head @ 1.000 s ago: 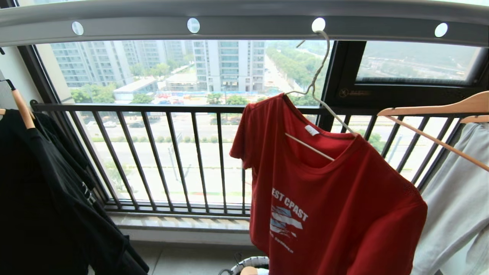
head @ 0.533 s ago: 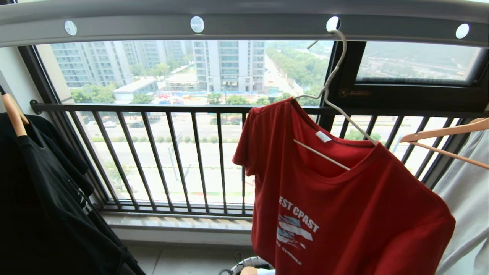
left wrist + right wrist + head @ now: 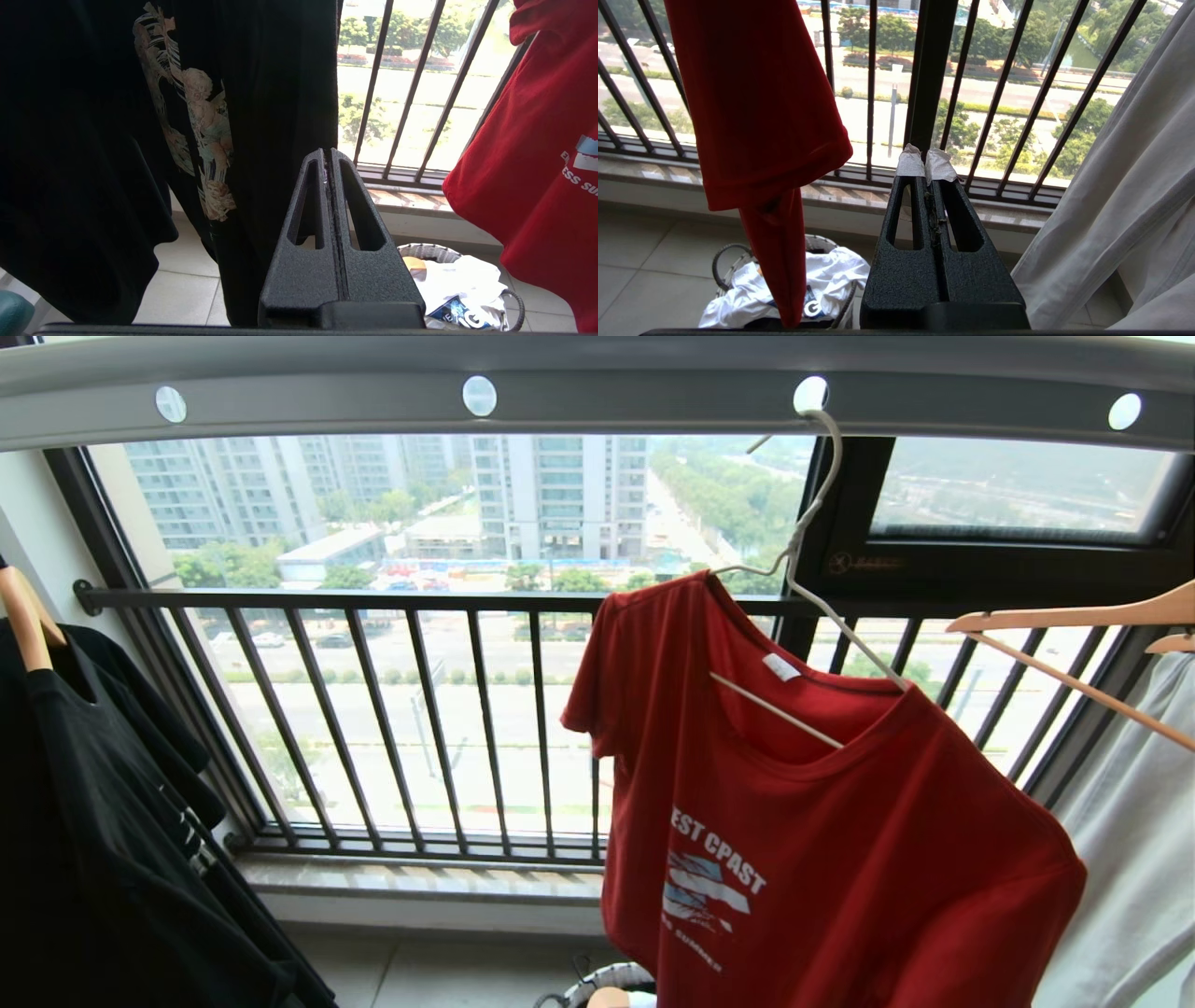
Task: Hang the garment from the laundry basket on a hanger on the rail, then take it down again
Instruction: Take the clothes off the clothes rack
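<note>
Nearest, left gripper (image 3: 331, 156) and right gripper (image 3: 927, 161) both pressed closed, holding nothing. Laundry basket (image 3: 726, 261) on floor below. Beyond, red garment (image 3: 822, 840) hangs on white hanger (image 3: 803, 537), hooked in a hole of the rail (image 3: 597, 392).

To the right of my closed left gripper (image 3: 331, 161), laundry basket (image 3: 427, 252) mostly in plain view. Garment (image 3: 822, 840) hem cut by head-view edge. Neck label (image 3: 781, 666) text unreadable.
</note>
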